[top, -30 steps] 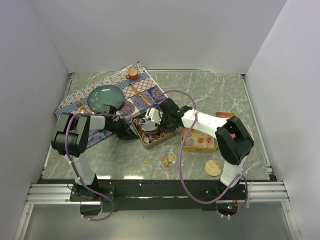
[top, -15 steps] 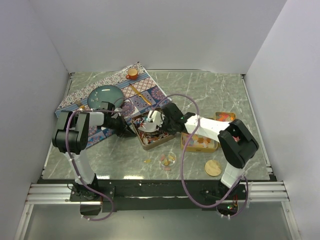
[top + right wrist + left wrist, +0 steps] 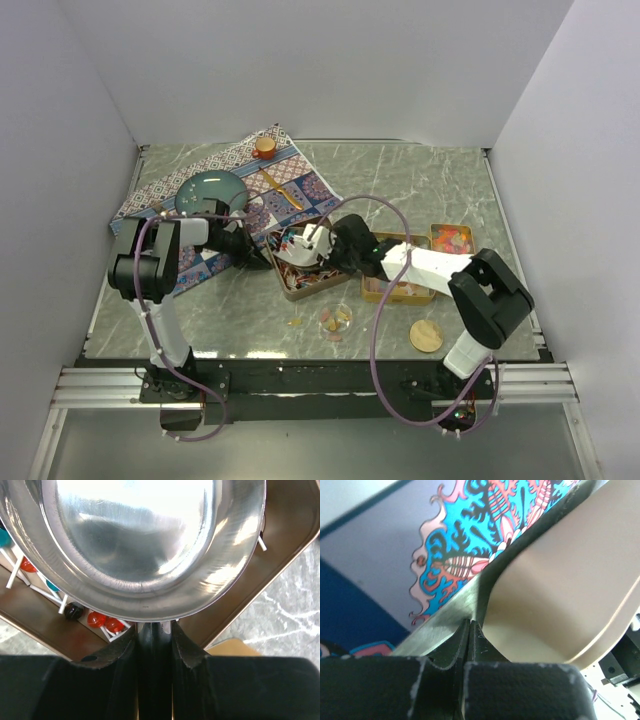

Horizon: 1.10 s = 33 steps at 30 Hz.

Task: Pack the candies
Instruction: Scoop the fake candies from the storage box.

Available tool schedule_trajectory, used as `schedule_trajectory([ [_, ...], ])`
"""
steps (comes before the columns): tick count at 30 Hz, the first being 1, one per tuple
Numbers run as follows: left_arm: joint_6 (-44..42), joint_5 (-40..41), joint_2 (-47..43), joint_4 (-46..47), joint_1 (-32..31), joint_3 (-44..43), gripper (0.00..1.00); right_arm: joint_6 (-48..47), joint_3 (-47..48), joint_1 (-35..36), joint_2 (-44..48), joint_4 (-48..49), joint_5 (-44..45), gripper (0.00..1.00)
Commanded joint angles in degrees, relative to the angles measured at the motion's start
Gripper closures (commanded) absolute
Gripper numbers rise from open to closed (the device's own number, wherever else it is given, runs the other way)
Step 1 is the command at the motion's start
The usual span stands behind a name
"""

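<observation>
A gold tin (image 3: pixel 290 291) in the middle of the table holds red, white and black candies (image 3: pixel 312 276). My right gripper (image 3: pixel 335 250) is shut on the dark handle of a shiny steel scoop (image 3: pixel 300 246), which hangs over this tin. In the right wrist view the scoop's bowl (image 3: pixel 140 540) fills the top, above my right gripper (image 3: pixel 154 627). Red and black candies (image 3: pixel 97 620) on white sticks lie beneath it in the tin (image 3: pixel 280 535). My left gripper (image 3: pixel 250 245) is shut on nothing, its tips against the outside of the tin's left wall. The left wrist view has that gripper (image 3: pixel 469 624) against the tin's pale wall (image 3: pixel 560 580).
A second tin (image 3: pixel 366 290) with pale orange squares and a third tin (image 3: pixel 450 238) with bright pieces stand to the right. A small glass dish (image 3: pixel 336 318) and a cork disc (image 3: pixel 427 335) sit near the front. A patterned cloth (image 3: pixel 300 180), green plate (image 3: pixel 210 190) and orange cup (image 3: pixel 265 147) lie behind.
My right arm has swung its elbow towards the near right, and the scoop has shifted a little over the middle tin. The left gripper stays against the tin's outer wall.
</observation>
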<state>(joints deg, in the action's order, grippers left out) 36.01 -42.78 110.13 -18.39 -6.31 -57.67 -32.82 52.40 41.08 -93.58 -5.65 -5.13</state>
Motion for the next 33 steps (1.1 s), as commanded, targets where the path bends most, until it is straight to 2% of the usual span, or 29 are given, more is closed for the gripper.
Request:
schedule_trajectory([
  [1, -4.89, 0.51, 2.55, -1.29, 0.77, -3.05, 0.99, 2.85, -3.35, -0.91, 5.94, 8.63, -2.43, 1.0],
  [14, -8.32, -0.72, 5.63, -2.18, 0.77, -5.96, 0.99, 3.46, -5.64, -1.0, 10.17, 9.78, -1.73, 1.0],
  [23, -11.66, -3.1, 5.28, -2.0, 1.03, -8.6, 0.99, 0.75, -11.01, -2.76, 21.76, 16.55, -4.54, 1.0],
  [28, -13.77, -0.9, 1.15, -3.31, 1.12, -9.65, 0.94, -5.66, -10.12, -3.55, 28.09, 9.18, -4.81, 1.0],
  [33, -13.51, 0.42, -1.14, -3.84, 1.3, -13.51, 0.72, -14.52, -11.53, -3.64, 33.81, -2.76, -2.88, 1.0],
])
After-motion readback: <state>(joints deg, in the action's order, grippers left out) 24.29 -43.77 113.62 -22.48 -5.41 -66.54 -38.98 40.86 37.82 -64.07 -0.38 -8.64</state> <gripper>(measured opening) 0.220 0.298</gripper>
